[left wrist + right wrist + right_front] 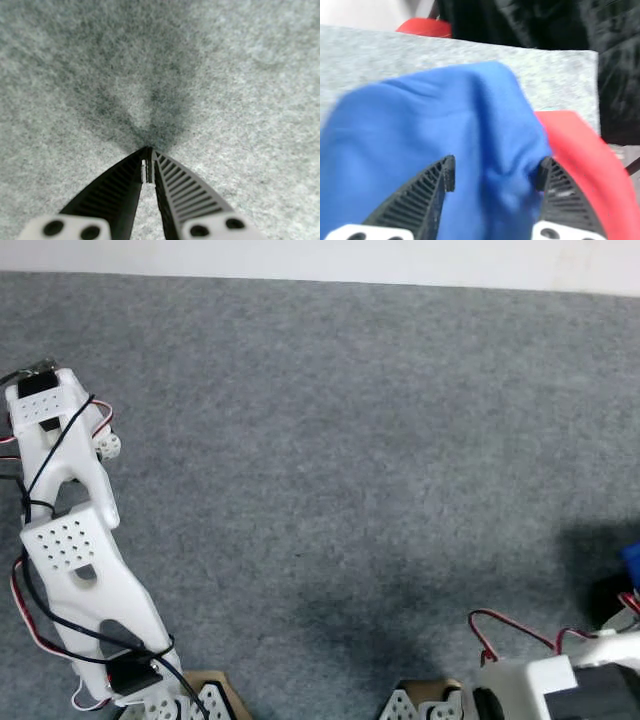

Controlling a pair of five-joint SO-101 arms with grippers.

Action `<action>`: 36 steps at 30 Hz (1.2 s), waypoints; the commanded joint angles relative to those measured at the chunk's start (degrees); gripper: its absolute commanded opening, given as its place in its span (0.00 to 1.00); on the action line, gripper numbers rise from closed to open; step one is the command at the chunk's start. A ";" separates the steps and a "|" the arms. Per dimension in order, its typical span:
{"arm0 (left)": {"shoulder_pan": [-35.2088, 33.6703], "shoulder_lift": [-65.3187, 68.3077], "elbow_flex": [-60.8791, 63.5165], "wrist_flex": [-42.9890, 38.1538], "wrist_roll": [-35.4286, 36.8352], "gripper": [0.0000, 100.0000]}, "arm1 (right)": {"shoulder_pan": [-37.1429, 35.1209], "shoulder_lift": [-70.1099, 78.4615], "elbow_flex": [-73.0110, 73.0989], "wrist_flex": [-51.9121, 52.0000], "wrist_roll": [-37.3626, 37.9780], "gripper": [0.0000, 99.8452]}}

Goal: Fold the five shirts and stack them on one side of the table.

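Where the grey felt desk [350,440] runs to the right-hand border of the high view, the picture cuts it short, and only a small scrap of the blue shirt [631,562] shows there beside a dark shadow. The left arm [75,560] lies along the left side of the desk, white and hung with black and red wires, its near end cut off by the picture's border. Only the base of the right arm [560,685] shows at the near right corner, the rest cut off.

In the right wrist view the blue shirt [445,125] bulges up in a rounded, rumpled heap at the edge of the desk. The right jaws stand spread wide, one on each side of a fold of it; whether they press the cloth I cannot tell. A red thing [580,150] sits just beside and partly under the shirt, and whether it is cloth or something stiffer is hard to make out. A second patch of red [425,26] shows past the desk's far edge, against a dark mass that stays unclear.

In the left wrist view the left jaws are clenched tip to tip, holding nothing, close over bare felt.
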 commanded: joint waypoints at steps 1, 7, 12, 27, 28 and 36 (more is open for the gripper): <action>2.42 -0.22 -0.22 -1.49 0.00 0.01 | -3.30 -4.88 -7.87 6.81 -3.43 0.26; 2.51 -0.22 -0.40 -1.49 0.00 0.01 | -7.96 -8.66 -12.62 14.11 -5.01 0.26; 2.51 -0.22 -0.40 -1.67 0.00 0.01 | -14.90 -12.09 -12.44 20.44 -5.01 0.25; 7.16 -5.41 -0.31 0.62 -0.18 0.01 | -40.92 -32.75 -12.35 51.30 -4.57 0.04; 7.16 -6.99 -0.31 1.58 -0.18 0.01 | -43.03 -35.47 -12.26 53.32 -4.66 0.04; 7.08 -22.55 -0.22 10.20 -0.18 0.01 | -56.04 -56.31 -10.15 62.90 -4.13 0.04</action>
